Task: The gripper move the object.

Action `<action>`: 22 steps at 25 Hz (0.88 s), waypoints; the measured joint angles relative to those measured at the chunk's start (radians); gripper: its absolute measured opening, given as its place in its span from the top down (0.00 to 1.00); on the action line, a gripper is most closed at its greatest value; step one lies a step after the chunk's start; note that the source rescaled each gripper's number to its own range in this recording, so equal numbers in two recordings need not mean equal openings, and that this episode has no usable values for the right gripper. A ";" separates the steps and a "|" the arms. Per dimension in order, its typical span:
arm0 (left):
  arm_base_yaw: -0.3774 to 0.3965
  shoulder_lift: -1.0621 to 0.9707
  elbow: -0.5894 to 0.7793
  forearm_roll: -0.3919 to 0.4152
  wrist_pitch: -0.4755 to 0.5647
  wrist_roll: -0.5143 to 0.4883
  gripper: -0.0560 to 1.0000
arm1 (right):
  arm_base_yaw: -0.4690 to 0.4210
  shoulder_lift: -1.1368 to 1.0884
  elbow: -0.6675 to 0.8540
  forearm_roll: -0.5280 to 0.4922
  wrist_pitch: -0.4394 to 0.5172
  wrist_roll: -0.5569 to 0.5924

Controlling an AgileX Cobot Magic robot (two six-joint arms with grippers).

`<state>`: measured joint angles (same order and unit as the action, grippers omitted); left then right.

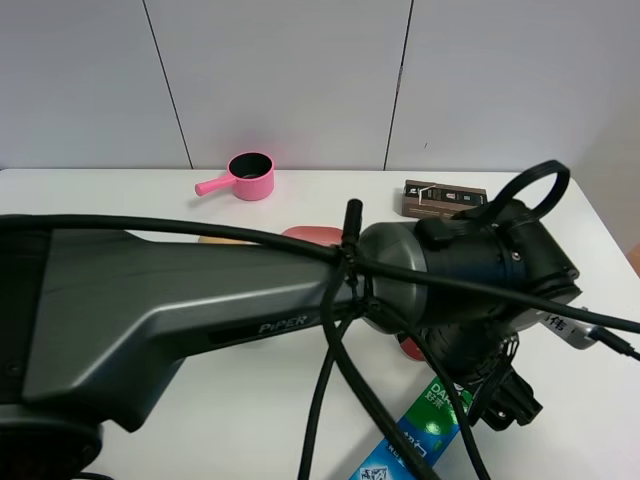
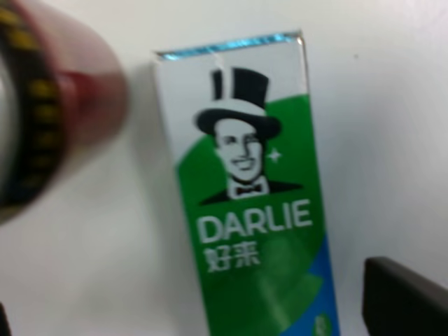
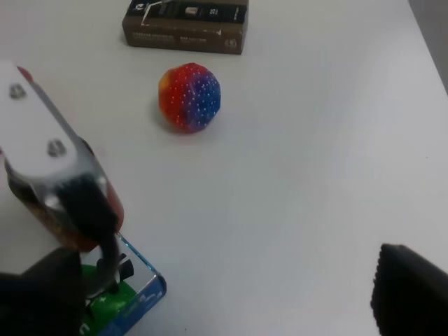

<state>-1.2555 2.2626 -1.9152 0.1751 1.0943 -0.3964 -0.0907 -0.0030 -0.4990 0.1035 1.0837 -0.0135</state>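
The object, a long green-to-blue DARLIE box [image 2: 252,210], lies flat on the white table. My left gripper [image 2: 189,294] hovers over it, open, with one black finger [image 2: 402,297] standing clear of the box's side. From above, the box [image 1: 425,435] pokes out from under the left gripper [image 1: 495,395] near the front edge. The right wrist view catches the box's end [image 3: 133,297] beneath the left gripper's white plate [image 3: 35,133]. My right gripper [image 3: 217,301] is open and empty, with both fingers [image 3: 409,294] in view.
A red can [image 2: 49,105] stands right beside the box. A dark brown box [image 3: 185,24] and a colourful ball [image 3: 190,97] lie further off. A pink cup [image 1: 250,177] sits at the back. The left arm [image 1: 200,310] and its cables hide the table's middle.
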 joint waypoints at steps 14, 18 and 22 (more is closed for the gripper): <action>-0.001 -0.165 0.000 0.315 0.112 0.025 0.01 | 0.000 0.000 0.000 -0.015 -0.004 0.002; 0.011 -0.185 0.000 0.425 0.116 -0.038 0.01 | 0.000 0.000 0.000 -0.015 -0.004 0.003; 0.061 -0.226 0.000 0.533 0.116 -0.157 0.01 | 0.000 0.000 0.000 -0.015 -0.004 0.003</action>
<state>-1.1944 2.0369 -1.9152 0.7081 1.2102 -0.5530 -0.0907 -0.0030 -0.4990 0.0889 1.0793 -0.0107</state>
